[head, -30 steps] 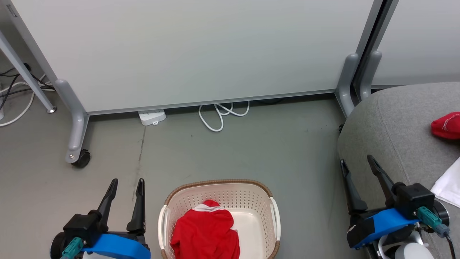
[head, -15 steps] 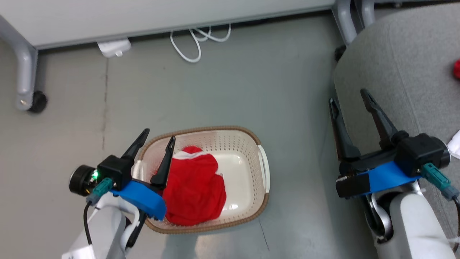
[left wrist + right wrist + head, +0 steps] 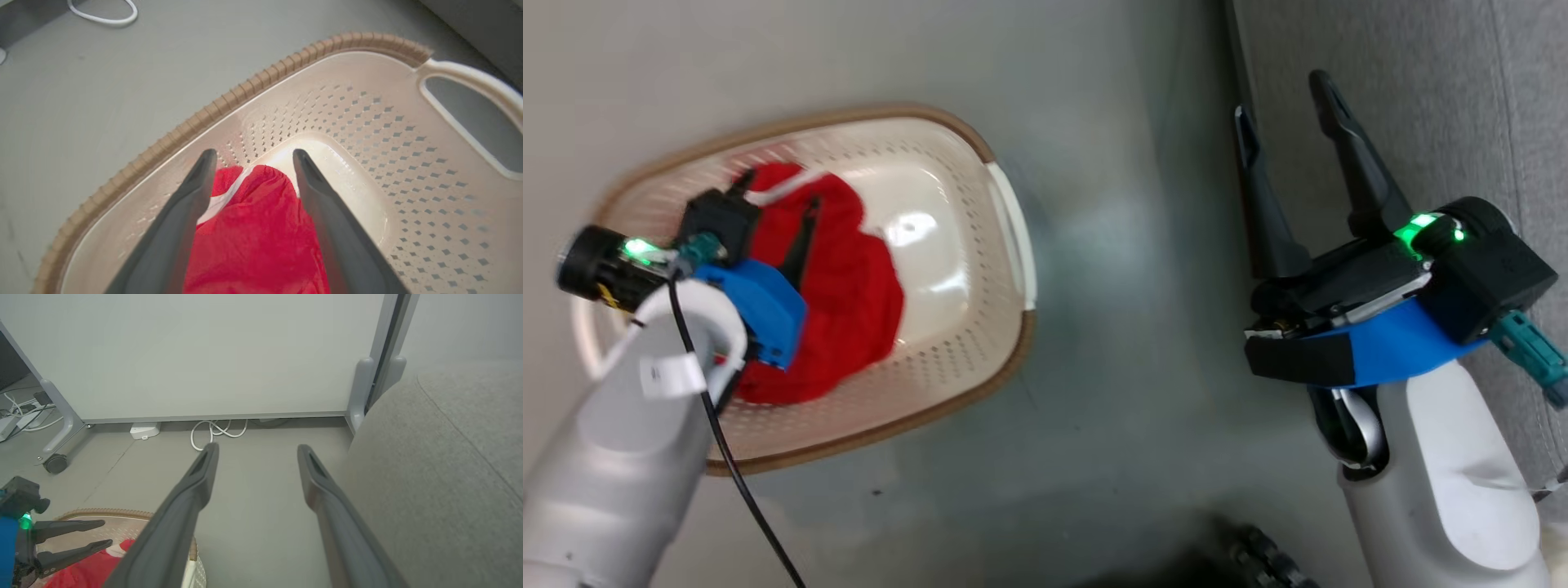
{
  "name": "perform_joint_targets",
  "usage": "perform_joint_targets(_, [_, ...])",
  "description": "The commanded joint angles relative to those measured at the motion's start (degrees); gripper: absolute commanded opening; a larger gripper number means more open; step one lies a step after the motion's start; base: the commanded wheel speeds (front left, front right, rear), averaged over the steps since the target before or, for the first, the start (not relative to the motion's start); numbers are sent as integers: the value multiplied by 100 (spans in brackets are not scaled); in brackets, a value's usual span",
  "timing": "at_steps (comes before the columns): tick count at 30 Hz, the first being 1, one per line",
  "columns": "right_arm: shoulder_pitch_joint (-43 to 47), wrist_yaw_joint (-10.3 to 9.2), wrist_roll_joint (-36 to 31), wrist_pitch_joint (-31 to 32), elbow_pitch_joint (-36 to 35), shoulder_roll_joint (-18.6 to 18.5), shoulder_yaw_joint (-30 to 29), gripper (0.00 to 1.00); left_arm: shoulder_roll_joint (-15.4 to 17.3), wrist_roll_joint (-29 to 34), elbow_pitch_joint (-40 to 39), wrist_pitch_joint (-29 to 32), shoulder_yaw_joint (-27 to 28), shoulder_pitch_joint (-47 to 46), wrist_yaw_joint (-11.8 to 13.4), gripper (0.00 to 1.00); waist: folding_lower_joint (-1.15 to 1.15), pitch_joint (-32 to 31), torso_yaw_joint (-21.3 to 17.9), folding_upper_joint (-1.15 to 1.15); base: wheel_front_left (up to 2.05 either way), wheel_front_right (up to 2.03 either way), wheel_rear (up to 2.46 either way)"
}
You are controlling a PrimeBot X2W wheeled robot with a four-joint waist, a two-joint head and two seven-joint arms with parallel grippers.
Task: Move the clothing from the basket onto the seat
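The cream basket [image 3: 968, 245] with its brown rim stands on the grey floor at the left of the head view. Red clothing [image 3: 849, 278] with white trim lies in its left half. My left gripper [image 3: 778, 188] is open and reaches down toward the basket. In the left wrist view the clothing [image 3: 257, 228] shows between the left gripper's [image 3: 254, 152] two fingers, inside the basket [image 3: 286, 65]. My right gripper [image 3: 1281, 94] is open and empty, held in the air at the edge of the grey seat [image 3: 1437, 98]. The right wrist view shows the right gripper [image 3: 257, 446], the seat [image 3: 441, 465] and the left gripper [image 3: 107, 533] over the clothing [image 3: 81, 567].
A white partition panel [image 3: 204, 355] on castor feet [image 3: 55, 463] stands beyond the basket. A white cable [image 3: 216, 430] and a power strip [image 3: 144, 430] lie at its base. Bare grey floor [image 3: 1127, 327] separates the basket from the seat.
The head camera has tilted down and shifted the whole picture. My left gripper has moved over the basket and down toward the red clothing. The right gripper has stayed open beside the seat.
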Motion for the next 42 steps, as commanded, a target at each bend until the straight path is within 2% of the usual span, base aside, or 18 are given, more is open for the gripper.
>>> perform_joint_targets(1, [-166,3,68,-75,23,20,87,100,143,64,145,120,6,-248,98,100,-2,790,-622,0,0,0,0])
perform_joint_targets(5, [-262,3,240,-181,126,19,301,100,298,176,528,379,43,-576,399,100,-2,1065,-719,0,0,0,0])
perform_joint_targets(6, [-262,3,240,-181,126,19,301,100,298,176,528,379,43,-576,399,100,-2,1065,-719,0,0,0,0])
perform_joint_targets(14, [-336,3,399,-271,325,16,506,100,421,291,1014,526,88,-829,1094,100,-2,1173,-722,0,0,0,0])
perform_joint_targets(18, [-264,2,392,-274,350,17,545,100,424,436,1121,548,-36,-935,1295,100,-2,1193,-715,0,0,0,0])
perform_joint_targets(21, [-198,3,396,-276,300,16,559,100,360,515,1200,623,-167,-1008,1209,100,-2,1212,-704,0,0,0,0])
perform_joint_targets(27, [-48,2,369,-276,212,16,548,100,213,625,1554,1157,-451,-1110,940,100,-2,1213,-695,0,0,0,0])
perform_joint_targets(32, [40,3,326,-276,167,16,514,100,7,456,1762,1400,-468,-1081,676,100,-2,1231,-662,0,0,0,0])
perform_joint_targets(38, [97,3,332,-277,103,16,508,100,-81,301,2050,1642,-472,-1066,404,100,-2,1246,-640,0,0,0,0])
perform_joint_targets(40, [97,3,310,-277,84,16,491,100,-93,270,2099,1639,-494,-1097,328,24,-2,1252,-631,0,0,0,0])
perform_joint_targets(41, [102,2,299,-277,79,16,484,100,-99,257,2117,1630,-508,-1106,295,0,-2,1253,-628,0,0,0,0])
perform_joint_targets(42, [110,2,280,-277,76,16,480,100,-100,245,2136,1616,-510,-1121,267,0,-2,1255,-625,0,0,0,0])
